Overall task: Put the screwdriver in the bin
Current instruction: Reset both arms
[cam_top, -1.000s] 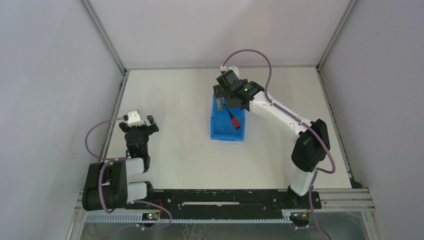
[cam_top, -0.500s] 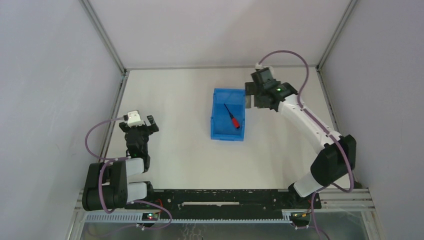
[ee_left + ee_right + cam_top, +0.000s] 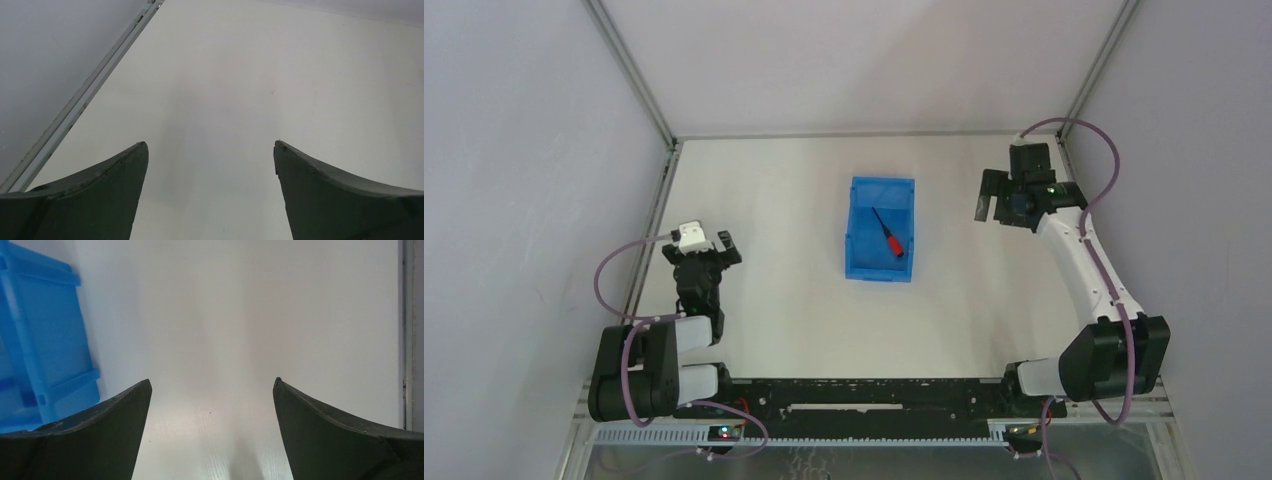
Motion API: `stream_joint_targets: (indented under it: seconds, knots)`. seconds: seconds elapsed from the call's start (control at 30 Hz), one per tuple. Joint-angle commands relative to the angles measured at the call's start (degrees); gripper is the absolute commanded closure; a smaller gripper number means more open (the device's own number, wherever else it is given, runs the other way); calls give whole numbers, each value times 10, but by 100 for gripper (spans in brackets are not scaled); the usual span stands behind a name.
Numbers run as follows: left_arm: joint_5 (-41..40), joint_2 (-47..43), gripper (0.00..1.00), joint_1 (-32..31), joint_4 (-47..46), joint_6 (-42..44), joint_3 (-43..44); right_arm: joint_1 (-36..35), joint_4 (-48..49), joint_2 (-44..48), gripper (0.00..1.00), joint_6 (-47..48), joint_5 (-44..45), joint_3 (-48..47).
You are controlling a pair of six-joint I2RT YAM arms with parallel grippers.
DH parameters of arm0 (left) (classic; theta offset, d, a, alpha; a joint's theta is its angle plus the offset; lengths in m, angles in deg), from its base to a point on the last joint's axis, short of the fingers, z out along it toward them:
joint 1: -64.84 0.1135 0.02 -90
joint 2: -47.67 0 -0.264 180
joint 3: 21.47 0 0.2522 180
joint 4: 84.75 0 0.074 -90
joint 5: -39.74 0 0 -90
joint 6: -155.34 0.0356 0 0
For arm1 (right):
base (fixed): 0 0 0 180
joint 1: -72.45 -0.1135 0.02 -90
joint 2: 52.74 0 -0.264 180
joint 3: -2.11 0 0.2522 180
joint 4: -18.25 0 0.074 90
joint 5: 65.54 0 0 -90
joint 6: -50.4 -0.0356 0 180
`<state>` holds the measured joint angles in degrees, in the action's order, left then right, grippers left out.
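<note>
Hovering with my right gripper (image 3: 996, 206) spread wide and holding nothing, I am off to the right of the blue bin (image 3: 855, 245), near the far right corner of the counter (image 3: 764, 290). My wrist view shows only bare counter between the jaws, with a slice of the bin's wall at the left edge. My left gripper (image 3: 705, 250) is likewise spread and empty, well apart from the bin on the left side.

The screwdriver (image 3: 889, 236) lies flat on the bin's floor. It sits on a slant, red handle toward the near right corner and dark shaft pointing toward the far left. By my reckoning the task is done.

If I had to take it up again, I judge it light, stiff and not fragile. The shaft is slender and probably smooth metal, so it could roll or slip out of a pinch. The red handle is thicker and looks like the better hold, pinched across its middle. Because it lies low between upright walls with the handle near the right one, I would come straight down, jaws set across the handle and clear of that wall.
</note>
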<state>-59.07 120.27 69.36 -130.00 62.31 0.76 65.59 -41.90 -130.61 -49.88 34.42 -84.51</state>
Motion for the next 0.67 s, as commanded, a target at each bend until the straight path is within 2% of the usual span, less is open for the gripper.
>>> stream_joint_targets:
  seconds: [0.0,0.63]
  knots:
    - [-6,-6,0,-4,-16,9,23,35,19,17,0,32,-39,5]
    - [-6,-6,0,-4,-16,9,23,46,69,23,0,38,-34,39]
